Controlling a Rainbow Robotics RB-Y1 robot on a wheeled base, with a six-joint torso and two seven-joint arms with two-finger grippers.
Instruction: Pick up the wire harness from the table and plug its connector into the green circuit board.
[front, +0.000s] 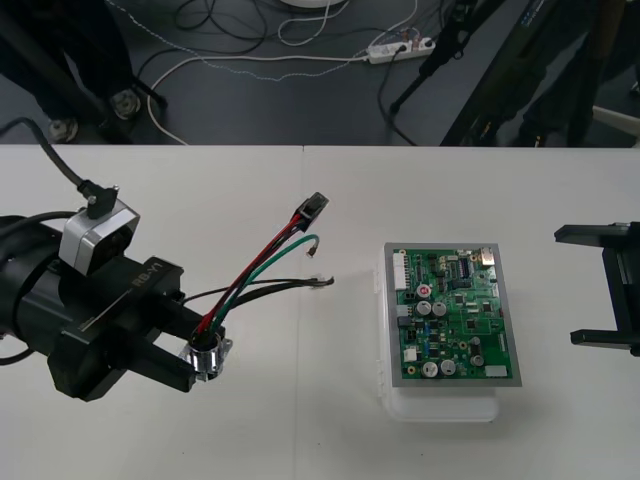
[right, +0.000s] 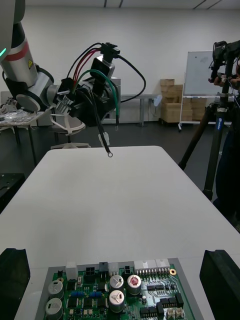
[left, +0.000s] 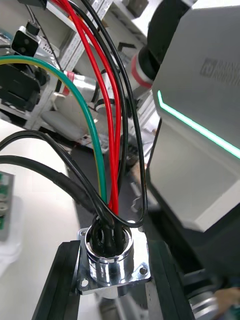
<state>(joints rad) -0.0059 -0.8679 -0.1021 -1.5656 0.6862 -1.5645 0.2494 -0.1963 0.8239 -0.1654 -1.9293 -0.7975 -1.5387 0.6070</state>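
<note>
My left gripper (front: 195, 362) is shut on the harness's round metal socket (front: 207, 355) and holds it off the table at the left. In the left wrist view the flanged socket (left: 112, 257) sits between the black fingers (left: 55, 285), with red, black and green wires (left: 107, 150) rising from it. The wires (front: 265, 260) fan up and right to the small black plug (front: 315, 206), which hangs free in the air. The green circuit board (front: 452, 313) on its white base lies to the right. My right gripper (front: 600, 290) stands open at the right edge, apart from the board (right: 115, 295).
Loose wire ends with ring terminals (front: 322, 281) dangle between the socket and the board. The table (front: 300, 430) runs bare in front and behind. In the right wrist view the left arm with the harness (right: 95, 85) hangs above the table.
</note>
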